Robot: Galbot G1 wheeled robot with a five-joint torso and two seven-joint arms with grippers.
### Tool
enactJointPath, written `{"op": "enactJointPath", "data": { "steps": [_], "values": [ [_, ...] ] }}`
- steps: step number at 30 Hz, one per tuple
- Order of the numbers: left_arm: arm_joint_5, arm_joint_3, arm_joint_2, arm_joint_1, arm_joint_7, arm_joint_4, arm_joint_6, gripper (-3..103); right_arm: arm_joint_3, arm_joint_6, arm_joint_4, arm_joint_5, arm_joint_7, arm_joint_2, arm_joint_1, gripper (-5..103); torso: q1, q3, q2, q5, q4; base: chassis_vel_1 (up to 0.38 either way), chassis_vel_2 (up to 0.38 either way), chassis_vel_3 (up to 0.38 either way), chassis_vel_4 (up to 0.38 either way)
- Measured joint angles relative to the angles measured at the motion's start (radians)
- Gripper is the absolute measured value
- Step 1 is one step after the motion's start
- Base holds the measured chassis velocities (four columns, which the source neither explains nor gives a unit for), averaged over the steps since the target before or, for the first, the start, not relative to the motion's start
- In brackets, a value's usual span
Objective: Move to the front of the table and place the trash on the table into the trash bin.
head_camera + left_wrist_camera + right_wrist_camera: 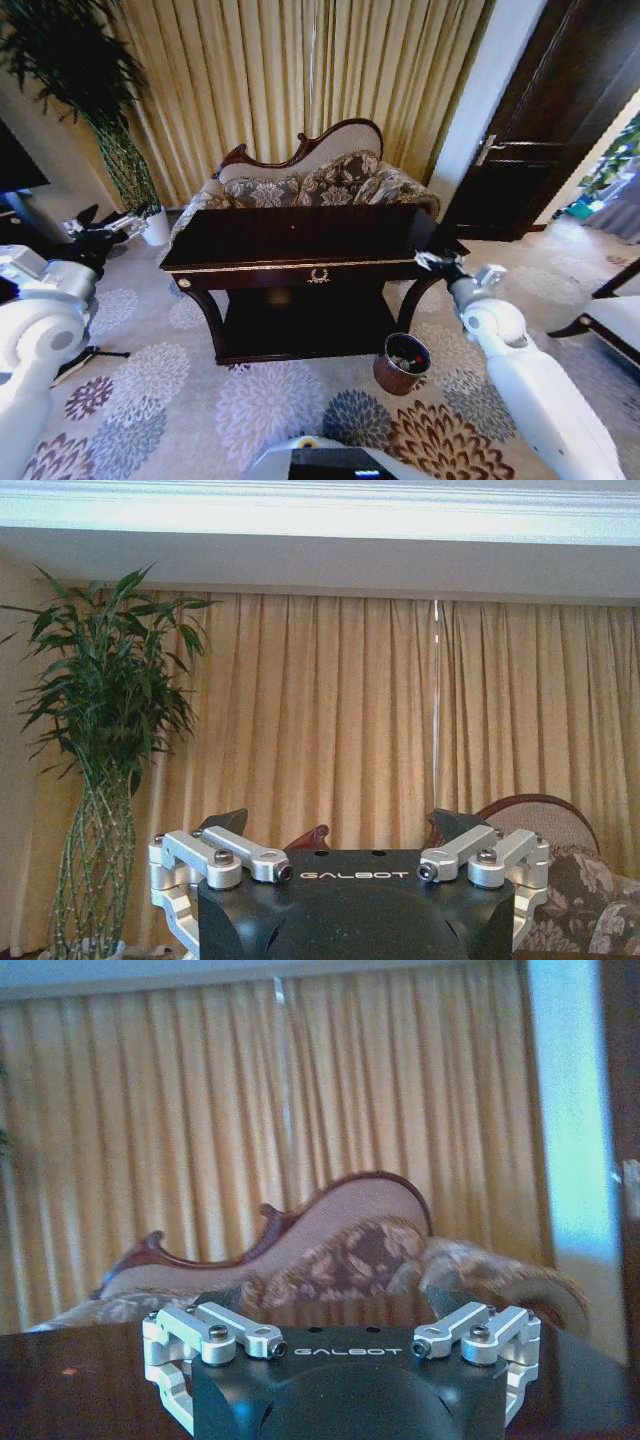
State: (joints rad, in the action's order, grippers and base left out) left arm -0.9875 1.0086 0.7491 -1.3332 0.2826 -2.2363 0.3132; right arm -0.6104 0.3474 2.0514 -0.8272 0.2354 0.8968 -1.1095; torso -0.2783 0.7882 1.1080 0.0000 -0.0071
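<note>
Curtained room w/ floral carpet (300, 410); dark table (300, 240) stands before a sofa (310, 180), long axis running left-right across head view. Right hand (432, 262) at table's right end, well above tabletop, jaws spread wide, holding nothing. Left hand (95, 232) off table's left side, jaws also wide apart, empty. Trash bin (402, 364) upright on carpet by right front leg, mouth up. Tiny orange scrap (68, 1371) on tabletop.

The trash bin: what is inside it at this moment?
Inside the trash bin, on the carpet by the table's right leg, a dark interior shows small reddish and pale bits. What they are, and the bottom, cannot be told.
</note>
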Motion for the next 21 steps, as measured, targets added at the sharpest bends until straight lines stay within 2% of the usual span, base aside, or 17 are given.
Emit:
{"op": "enactJointPath", "data": {
  "steps": [6, 14, 21],
  "values": [
    [0.01, -0.009, 0.016, -0.005, -0.001, -0.004, -0.01, 100, 0.025, 0.013, 0.034, 0.053, 0.003, -0.009, 0.01, 100, 0.0, 0.0, 0.0, 0.0, -0.0001, 0.0, 0.0, 0.0, 0.0],
    [0.013, -0.017, 0.026, -0.009, -0.001, -0.008, -0.012, 100, 0.025, 0.018, 0.037, 0.06, 0.001, -0.008, 0.003, 100, 0.0, 0.0, 0.0, -0.0001, 0.0, 0.0, 0.0, 0.0, 0.0],
    [0.011, -0.021, 0.022, -0.009, 0.0, -0.012, -0.008, 100, 0.022, 0.018, 0.037, 0.059, -0.001, -0.007, 0.0, 100, 0.0, 0.0, 0.0, 0.0, -0.0002, 0.088, -0.109, -0.091, 0.092]
  ]
}}
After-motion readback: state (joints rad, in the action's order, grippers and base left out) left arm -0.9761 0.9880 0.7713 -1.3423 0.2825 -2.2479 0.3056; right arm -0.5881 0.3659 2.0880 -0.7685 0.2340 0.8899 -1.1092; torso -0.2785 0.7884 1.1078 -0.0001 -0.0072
